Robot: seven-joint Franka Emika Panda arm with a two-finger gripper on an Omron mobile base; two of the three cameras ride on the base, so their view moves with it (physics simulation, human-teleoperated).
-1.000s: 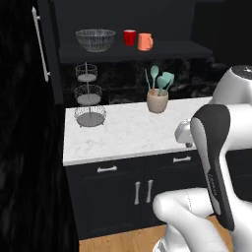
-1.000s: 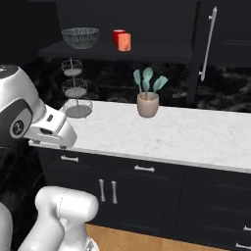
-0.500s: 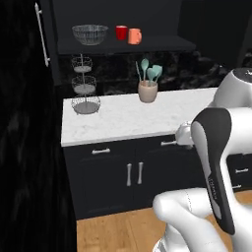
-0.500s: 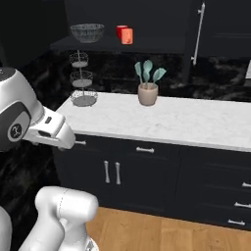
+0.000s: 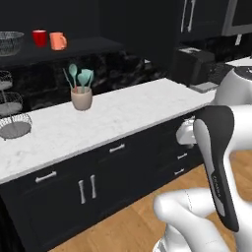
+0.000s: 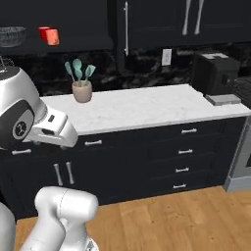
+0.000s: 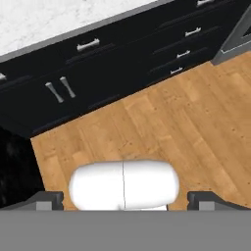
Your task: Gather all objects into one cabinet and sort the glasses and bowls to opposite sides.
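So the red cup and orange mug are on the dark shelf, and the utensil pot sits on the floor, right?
Not quite. The red cup and orange mug are on the dark shelf, but the utensil pot stands on the white counter, as the left base view shows.

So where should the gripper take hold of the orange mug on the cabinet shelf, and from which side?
Probably by the body, from the front. The orange mug stands upright on the dark shelf, with the red cup close on its left and its handle on the right. A level approach with one finger at the body's left wall and one between body and handle looks best, if the gap by the cup allows.
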